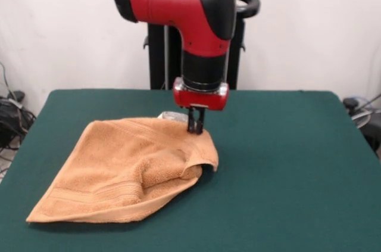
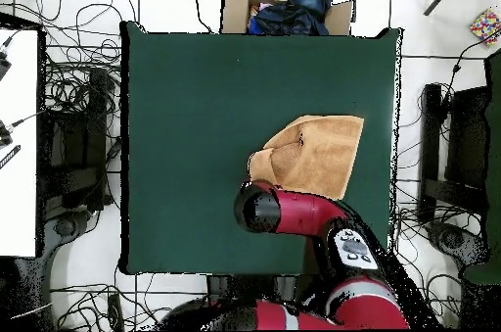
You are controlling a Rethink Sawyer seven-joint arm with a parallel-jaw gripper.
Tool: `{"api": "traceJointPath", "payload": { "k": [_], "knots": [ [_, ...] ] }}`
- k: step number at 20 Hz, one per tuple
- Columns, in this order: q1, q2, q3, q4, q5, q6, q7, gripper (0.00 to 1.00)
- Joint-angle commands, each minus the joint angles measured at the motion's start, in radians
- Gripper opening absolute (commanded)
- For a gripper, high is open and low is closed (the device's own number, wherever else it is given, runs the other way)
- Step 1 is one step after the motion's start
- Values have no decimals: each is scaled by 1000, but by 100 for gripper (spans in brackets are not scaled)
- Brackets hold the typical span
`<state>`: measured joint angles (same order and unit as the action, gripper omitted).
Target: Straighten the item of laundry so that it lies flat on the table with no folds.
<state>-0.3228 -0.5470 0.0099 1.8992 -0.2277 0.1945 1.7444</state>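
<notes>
The orange-tan towel [image 1: 125, 168] lies rumpled on the left half of the green table [image 1: 286, 162]. One corner points toward the near left, and a woven stripe band shows near that corner. The towel's right side bulges up in a fold. My gripper [image 1: 195, 127] points straight down at the towel's far right edge. Its fingers are close together on the cloth there, and the edge looks slightly lifted. A small pale patch [image 1: 171, 115] shows just behind that edge. In the overhead view the towel [image 2: 318, 157] lies right of the table's [image 2: 196, 103] centre, and the arm's head [image 2: 260, 209] hides the gripper.
The black pedestal [image 1: 159, 55] stands behind the table's far edge. In the overhead view a cardboard box with dark clothes [image 2: 289, 10] sits beyond the table's top edge. Cables lie on the floor around the table, and a white surface [image 2: 18, 142] is at the left.
</notes>
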Motion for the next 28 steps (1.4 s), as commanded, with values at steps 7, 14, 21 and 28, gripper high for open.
{"api": "traceJointPath", "payload": {
  "k": [7, 14, 21, 28],
  "knots": [
    [21, 68, 125, -81, 67, 27, 123, 0],
    [31, 4, 114, -35, 72, 29, 154, 0],
    [-14, -143, 152, 44, 110, 147, 134, 0],
    [76, -102, 39, -7, 86, 37, 184, 0]
  ]
}}
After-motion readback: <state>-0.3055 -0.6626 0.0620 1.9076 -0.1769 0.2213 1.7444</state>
